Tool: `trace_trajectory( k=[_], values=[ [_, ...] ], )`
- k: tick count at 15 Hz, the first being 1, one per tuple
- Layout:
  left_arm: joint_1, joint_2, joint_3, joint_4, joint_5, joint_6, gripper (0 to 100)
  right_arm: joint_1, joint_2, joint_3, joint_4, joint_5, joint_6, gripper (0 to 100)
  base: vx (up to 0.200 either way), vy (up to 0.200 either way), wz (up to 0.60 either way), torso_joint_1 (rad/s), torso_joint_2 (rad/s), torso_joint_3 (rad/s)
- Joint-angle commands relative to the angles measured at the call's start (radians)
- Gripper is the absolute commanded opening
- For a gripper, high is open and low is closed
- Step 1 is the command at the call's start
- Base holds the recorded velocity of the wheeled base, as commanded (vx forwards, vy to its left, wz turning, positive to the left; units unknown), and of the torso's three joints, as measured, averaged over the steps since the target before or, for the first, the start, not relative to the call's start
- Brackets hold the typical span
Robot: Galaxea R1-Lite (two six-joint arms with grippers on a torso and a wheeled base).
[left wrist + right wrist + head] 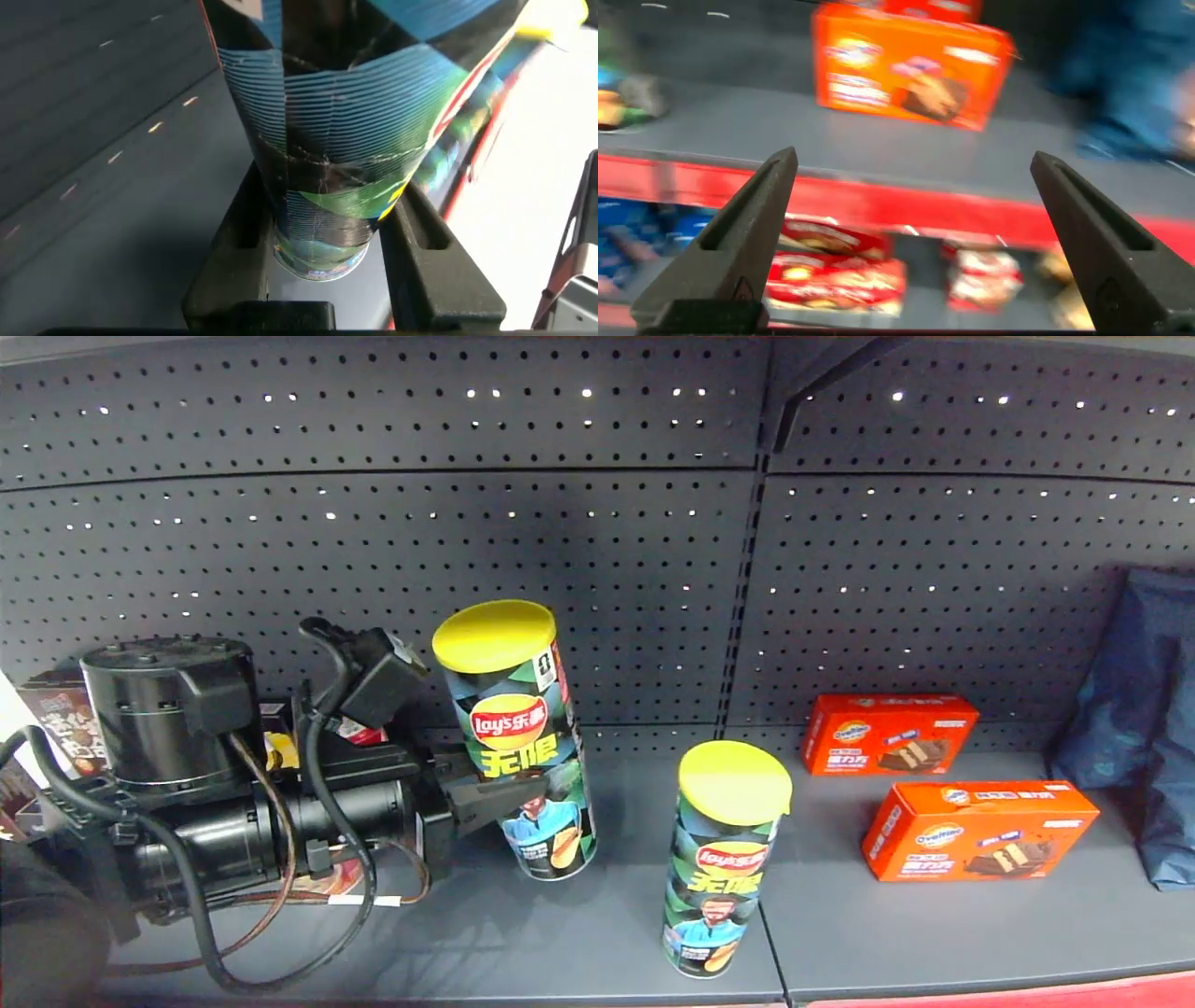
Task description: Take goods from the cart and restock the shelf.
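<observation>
Yellow-lidded can (518,737) clamped at its lower half between the two fingers of the left gripper (495,795), which enters from the left. The can stands near upright on the left part of the shelf (934,933), close to the pegboard (560,541); whether its base touches the deck cannot be told. In the left wrist view the fingers (234,247) press against opposite sides of the can's body. A second can (724,863) stands free to the right, nearer the front edge and apart from the first. Farther right lie two orange boxes, a far box (887,733) and a near box (976,828), with a blue bag (1144,709) at the far right. The right gripper (913,159) has its jaws wide apart, holding nothing, before the shelf's red edge (878,201), facing the near box.
</observation>
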Motion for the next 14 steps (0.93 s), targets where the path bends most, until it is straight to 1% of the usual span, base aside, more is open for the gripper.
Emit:
trace_trajectory(
  k=[1,5,8,9,10,11,13,14],
  values=[
    [0.001,0.012,-0.008,-0.002,-0.002,0.000,0,0.001,0.005,0.000,0.000,0.000,-0.002,100,0.000,0.000,0.00,0.000,0.00,0.000],
    [0.001,0.046,-0.043,-0.001,-0.001,0.000,0,0.001,0.005,0.000,0.000,0.004,-0.002,100,0.000,0.000,0.00,0.000,0.00,0.000],
    [0.001,0.104,-0.122,0.001,0.007,0.002,0,0.001,0.005,0.000,0.000,0.002,0.001,100,0.000,0.000,0.00,0.000,0.00,0.000],
    [0.002,0.130,-0.154,0.001,0.010,0.029,0,0.001,0.005,0.000,0.000,0.004,0.000,100,0.000,0.000,0.00,0.000,0.00,0.000],
    [0.004,0.147,-0.169,0.002,0.014,0.049,0,0.001,0.005,0.000,0.000,0.002,0.000,100,0.000,0.000,0.00,0.000,0.00,0.000],
    [0.005,0.184,-0.203,0.005,0.022,0.082,0,0.001,0.005,0.000,0.000,0.004,0.001,100,0.000,0.000,0.00,0.000,0.00,0.000],
    [-0.001,0.222,-0.218,0.008,0.070,0.086,0,0.001,0.005,0.000,0.000,0.004,0.001,100,0.000,0.000,0.00,0.000,0.00,0.000],
    [-0.002,0.234,-0.224,0.008,0.073,0.083,0,0.001,0.005,0.000,0.000,0.004,0.001,100,0.000,0.000,0.00,0.000,0.00,0.000]
  ],
)
